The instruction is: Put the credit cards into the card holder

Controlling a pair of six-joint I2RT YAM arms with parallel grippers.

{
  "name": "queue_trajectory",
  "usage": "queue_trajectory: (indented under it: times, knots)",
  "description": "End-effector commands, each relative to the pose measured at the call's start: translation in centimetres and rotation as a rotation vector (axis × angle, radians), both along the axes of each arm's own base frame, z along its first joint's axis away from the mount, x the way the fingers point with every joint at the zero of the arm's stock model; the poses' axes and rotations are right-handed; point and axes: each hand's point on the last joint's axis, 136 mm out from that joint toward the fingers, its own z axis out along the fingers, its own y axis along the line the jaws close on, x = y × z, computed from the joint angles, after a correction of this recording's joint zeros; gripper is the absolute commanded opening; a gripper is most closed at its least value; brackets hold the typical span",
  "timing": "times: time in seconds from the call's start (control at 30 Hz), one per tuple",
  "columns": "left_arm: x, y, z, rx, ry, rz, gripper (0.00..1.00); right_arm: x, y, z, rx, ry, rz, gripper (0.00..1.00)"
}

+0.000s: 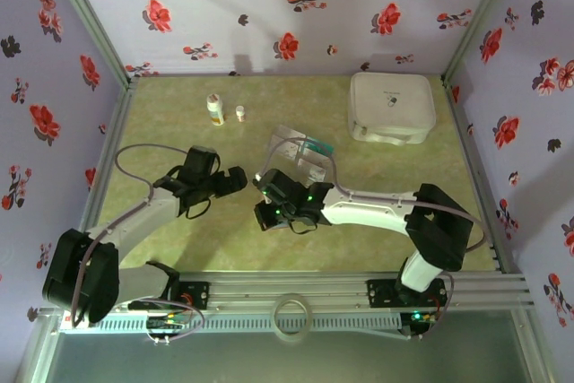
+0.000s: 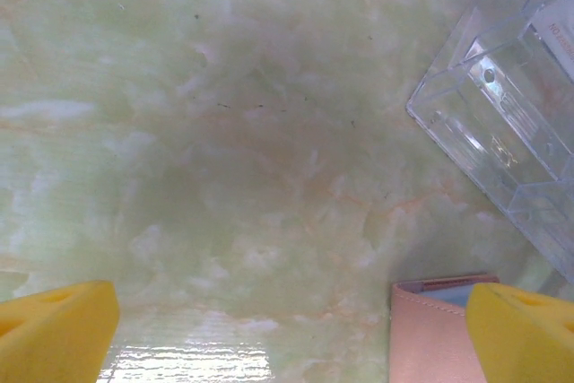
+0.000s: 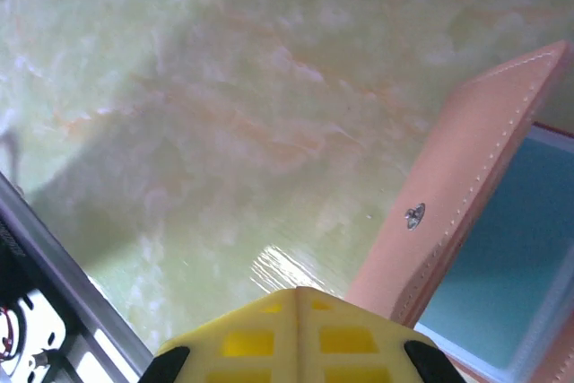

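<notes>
Currently, the left tool (image 2: 291, 320) is set wide apart just above the worktop (image 2: 224, 132), and nothing is gripped between its yellow fingers (image 2: 54, 329). The card holder (image 2: 430, 338) is seen lying flat on the worktop, partly covered by the finger at the lower right of the left wrist view. The right tool (image 3: 296, 334) is closed, fingertips together, with nothing clamped. The card holder is located just beside it, toward the right of the right wrist view, and a teal credit card (image 3: 502, 257) is seen against its stitched pink edge. A clear tray (image 2: 511, 105) is placed near the holder.
</notes>
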Motion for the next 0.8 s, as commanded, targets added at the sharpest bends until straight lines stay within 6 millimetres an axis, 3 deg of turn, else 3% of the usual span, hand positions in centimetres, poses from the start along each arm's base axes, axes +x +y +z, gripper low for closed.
queue_trajectory:
  times: [0.0, 0.3, 0.63, 0.77]
  knots:
    - [-0.2, 0.5, 0.3, 0.021, 0.01, -0.001, 1.0, 0.7, -1.8, -0.5, -0.018, -0.016, -0.04, 0.0]
    - [-0.4, -0.8, 0.3, 0.023, 0.031, -0.094, 1.0, 1.9, -4.4, -3.1, -0.023, 0.021, -0.113, 0.0]
    - [-1.1, -4.5, -1.6, 0.079, 0.066, -0.234, 1.0, 2.0, -4.4, -6.5, -0.023, 0.08, -0.127, 0.0]
    - [-1.4, -5.4, -2.6, 0.108, 0.077, -0.264, 1.0, 1.9, -4.6, -7.0, -0.023, 0.088, -0.132, 0.0]
